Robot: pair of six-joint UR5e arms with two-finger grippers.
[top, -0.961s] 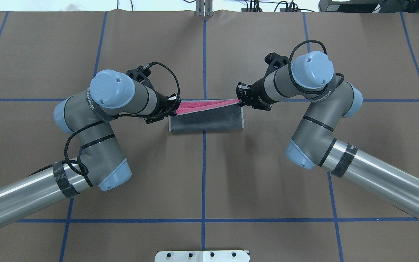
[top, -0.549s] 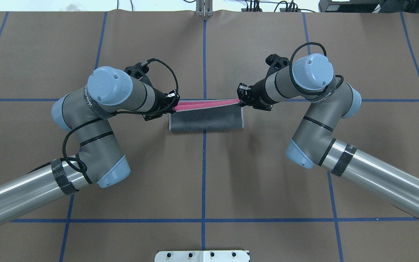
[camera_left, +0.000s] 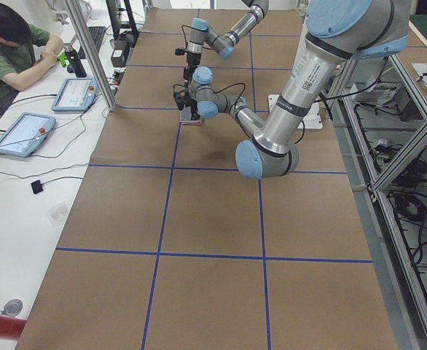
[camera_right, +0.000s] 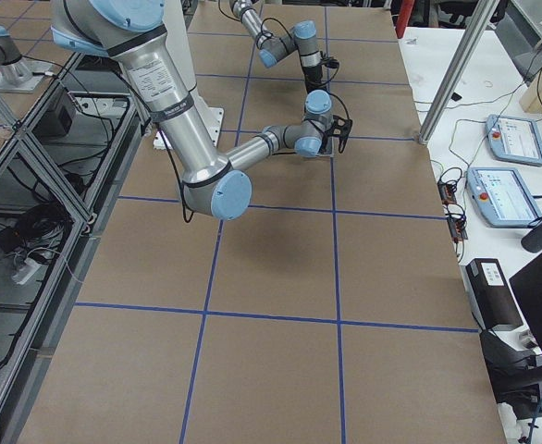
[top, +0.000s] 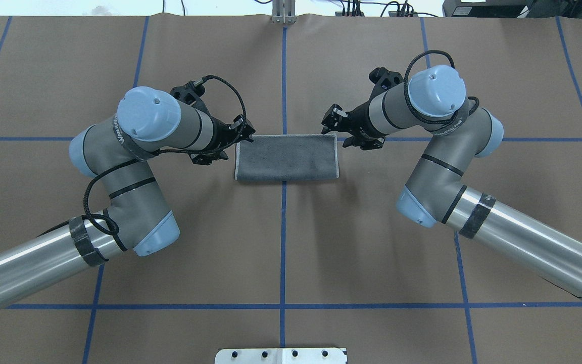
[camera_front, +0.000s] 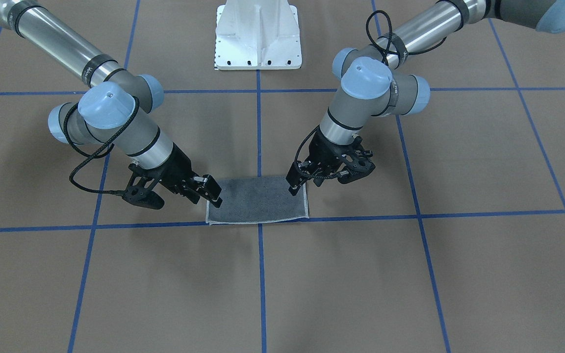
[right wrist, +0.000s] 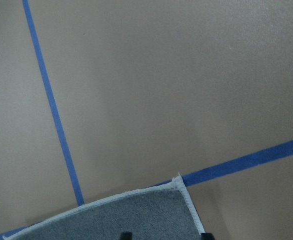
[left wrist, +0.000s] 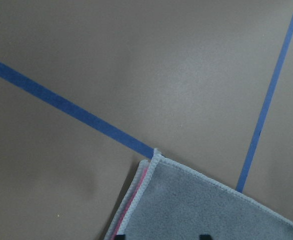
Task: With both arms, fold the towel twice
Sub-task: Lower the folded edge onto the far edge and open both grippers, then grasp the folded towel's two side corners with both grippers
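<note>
The folded towel [top: 287, 157] lies flat on the brown worktop [top: 286, 242], dark grey face up, between both grippers and slightly nearer the robot. The left gripper [top: 244, 134] is released, jaws apart, at the towel's far-left corner. The right gripper [top: 329, 121] is likewise released at the far-right corner.

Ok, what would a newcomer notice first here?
The folded towel, grey face up, lies flat at the middle of the table, its far edge along a blue tape line. Next come the left gripper and right gripper, both open, poised like mirror images by the towel's far corners.
</note>
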